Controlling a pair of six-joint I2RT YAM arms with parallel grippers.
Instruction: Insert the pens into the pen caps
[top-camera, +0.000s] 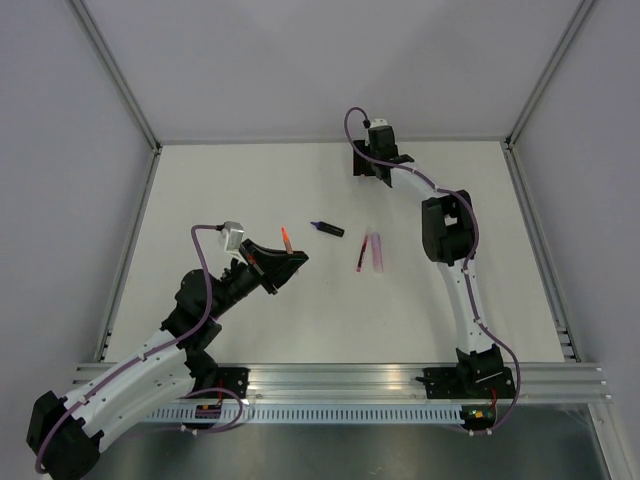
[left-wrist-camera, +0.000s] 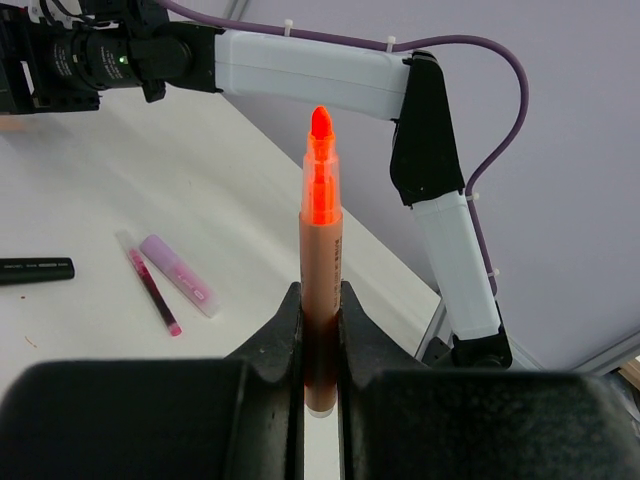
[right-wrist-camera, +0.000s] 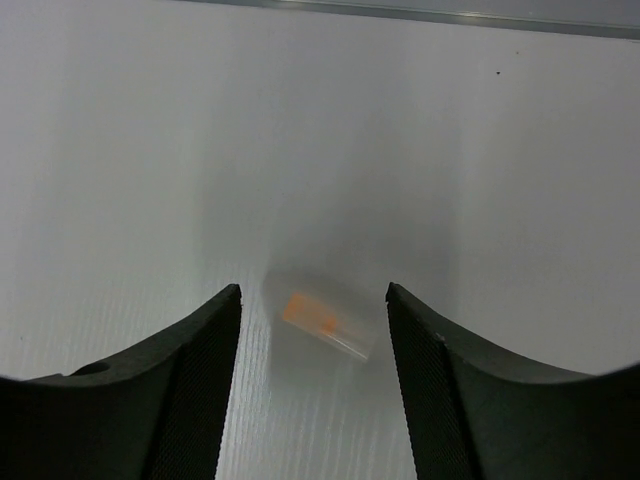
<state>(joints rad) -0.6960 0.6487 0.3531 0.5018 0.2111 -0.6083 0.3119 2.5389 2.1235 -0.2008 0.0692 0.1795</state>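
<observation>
My left gripper (top-camera: 285, 256) (left-wrist-camera: 320, 302) is shut on an orange-red pen (top-camera: 287, 238) (left-wrist-camera: 320, 230) and holds it upright above the table, bare tip up. My right gripper (top-camera: 363, 165) (right-wrist-camera: 313, 300) is open at the far back of the table, its jaws either side of a small clear cap with an orange core (right-wrist-camera: 320, 318), blurred, lying on the table. A dark navy pen (top-camera: 327, 228) (left-wrist-camera: 35, 270) lies mid-table. A slim pink-red pen (top-camera: 360, 252) (left-wrist-camera: 150, 285) lies beside a light purple pen (top-camera: 377, 250) (left-wrist-camera: 180, 275). No pink cap shows.
White walls with metal corner posts (top-camera: 130, 100) close the table on three sides. A metal rail (top-camera: 400, 380) runs along the near edge. The right arm (top-camera: 445, 230) stretches over the right half of the table.
</observation>
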